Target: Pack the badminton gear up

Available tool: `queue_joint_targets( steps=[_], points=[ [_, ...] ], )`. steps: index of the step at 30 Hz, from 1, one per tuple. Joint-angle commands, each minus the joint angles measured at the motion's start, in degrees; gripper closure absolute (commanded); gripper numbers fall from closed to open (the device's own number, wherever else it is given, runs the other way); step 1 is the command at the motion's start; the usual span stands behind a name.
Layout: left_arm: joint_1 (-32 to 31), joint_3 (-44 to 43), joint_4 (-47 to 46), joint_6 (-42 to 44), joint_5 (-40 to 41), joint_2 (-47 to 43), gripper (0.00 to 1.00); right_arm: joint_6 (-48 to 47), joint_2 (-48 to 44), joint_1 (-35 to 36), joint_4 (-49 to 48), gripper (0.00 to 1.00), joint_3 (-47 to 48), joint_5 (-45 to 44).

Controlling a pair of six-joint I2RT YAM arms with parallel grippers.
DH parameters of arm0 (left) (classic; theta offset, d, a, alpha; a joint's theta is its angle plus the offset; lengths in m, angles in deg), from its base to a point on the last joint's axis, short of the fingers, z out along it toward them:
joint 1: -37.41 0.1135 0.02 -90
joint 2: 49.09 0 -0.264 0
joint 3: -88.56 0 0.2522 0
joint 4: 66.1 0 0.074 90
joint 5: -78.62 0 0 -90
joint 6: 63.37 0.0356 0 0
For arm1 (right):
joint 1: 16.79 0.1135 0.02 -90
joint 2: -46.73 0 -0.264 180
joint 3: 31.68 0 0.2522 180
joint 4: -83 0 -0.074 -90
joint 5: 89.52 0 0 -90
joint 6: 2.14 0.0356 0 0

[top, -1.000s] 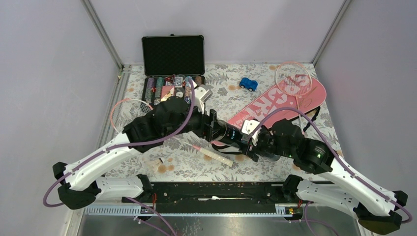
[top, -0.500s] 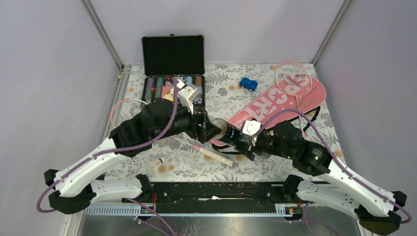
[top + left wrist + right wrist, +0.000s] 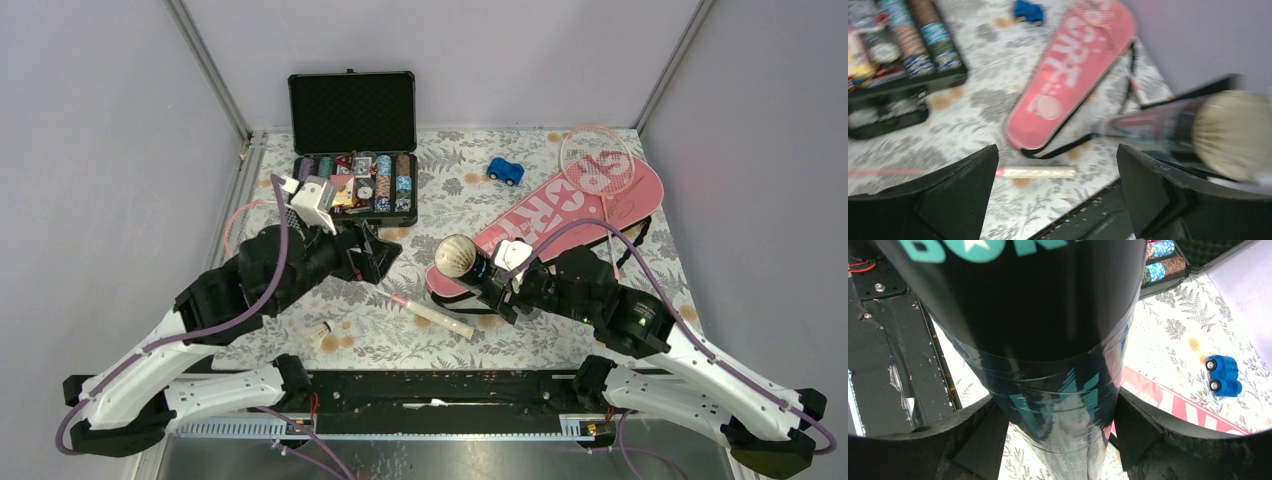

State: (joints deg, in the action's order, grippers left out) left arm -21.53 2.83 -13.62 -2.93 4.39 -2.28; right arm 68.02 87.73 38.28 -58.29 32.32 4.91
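Observation:
My right gripper [image 3: 493, 283] is shut on the black tube with teal print [image 3: 474, 268], which tilts up to the left. White shuttlecock feathers [image 3: 458, 255] fill its open mouth. In the right wrist view the tube [image 3: 1048, 340] sits between both fingers [image 3: 1143, 425]. My left gripper [image 3: 384, 255] is open and empty, left of the tube mouth and apart from it. One racket's white handle [image 3: 1035, 172] lies on the table below its jaws. The pink "SPORT" cover [image 3: 570, 210] lies at the right with the other racket [image 3: 598, 160] on it. A loose shuttlecock [image 3: 322, 330] lies near the front.
The open black case of poker chips [image 3: 352, 150] stands at the back left. A small blue toy car [image 3: 506, 171] sits behind the cover. The left racket's head [image 3: 250, 222] lies partly under my left arm. The black base rail [image 3: 430, 385] runs along the front edge.
My left gripper has drawn back to the left from the tube's mouth and opened wider. The mouth now shows, filled with white feathers. The right gripper still holds the tube.

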Motion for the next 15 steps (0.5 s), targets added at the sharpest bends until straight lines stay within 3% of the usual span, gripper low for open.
queue_joint_targets(
  steps=[1,3,7,9,15],
  points=[
    [0.08,4.06,9.83,-8.67,18.32,0.49,0.04,0.67,-1.81,0.04,-2.93,0.55,0.93,-2.09],
    [0.29,6.10,13.44,-14.30,23.17,0.40,0.02,0.67,-2.47,0.04,-2.94,0.55,0.83,-2.22],
    [1.00,9.22,26.72,-34.43,31.73,0.16,0.02,0.83,-3.38,0.04,-2.50,0.55,1.44,-2.31],
    [1.27,12.23,30.59,-40.97,31.54,-2.18,0.02,0.81,-3.90,0.04,-2.43,0.55,1.46,-2.19],
    [1.86,25.17,29.41,-50.96,25.64,-13.81,0.05,0.76,-4.76,0.04,-2.96,0.55,1.29,-1.98]
  ],
)
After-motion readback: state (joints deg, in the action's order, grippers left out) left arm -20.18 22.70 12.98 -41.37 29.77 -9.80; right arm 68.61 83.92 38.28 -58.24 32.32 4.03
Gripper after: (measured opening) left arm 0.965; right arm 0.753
